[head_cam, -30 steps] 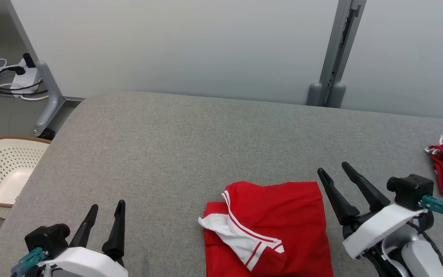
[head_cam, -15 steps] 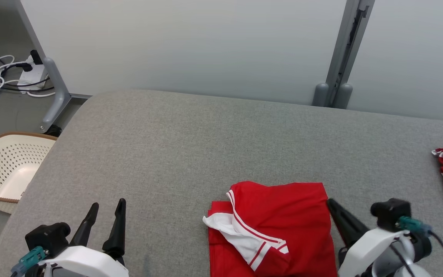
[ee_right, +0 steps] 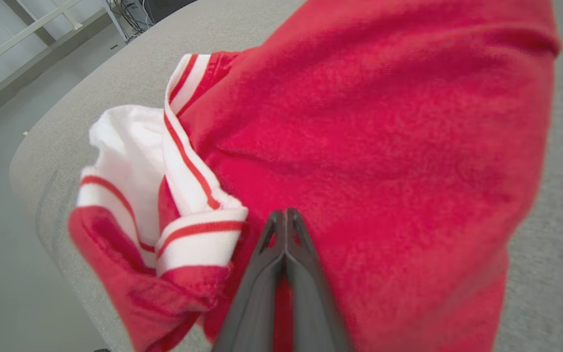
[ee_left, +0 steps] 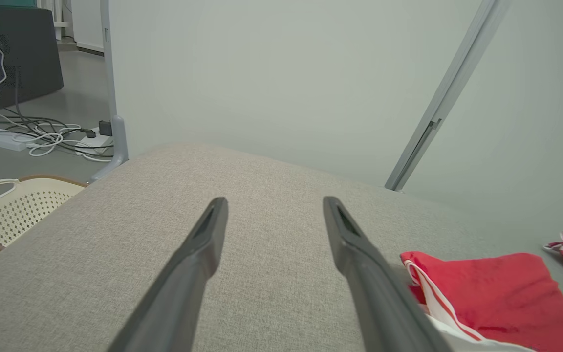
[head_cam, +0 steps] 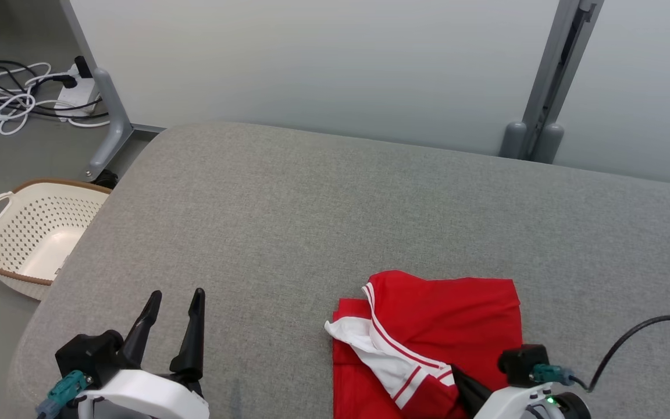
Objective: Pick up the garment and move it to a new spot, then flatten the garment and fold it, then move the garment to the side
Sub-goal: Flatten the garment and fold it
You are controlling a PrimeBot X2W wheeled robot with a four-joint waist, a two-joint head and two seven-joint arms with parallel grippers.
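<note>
The folded red garment with white striped trim (head_cam: pixel 445 326) lies at the near edge of the grey fabric-covered table (head_cam: pixel 312 203), right of centre, its striped collar turned up on the left side; though already folded, it is still untidy and seems to need straightening before the last step, the move to the side. The right gripper (ee_right: pixel 285 212) sits on the garment's near part with its 2 dark fingers pressed together, probably to nip the cloth and straighten it; whether any fabric is actually caught between them cannot be told. The left gripper (head_cam: pixel 176 294) hovers over bare table at the near left, well apart from the garment, jaws spread wide and holding nothing, likely kept clear of the straightening. A cream perforated plastic basket (head_cam: pixel 27 233) stands on the floor beyond the table's left edge.
</note>
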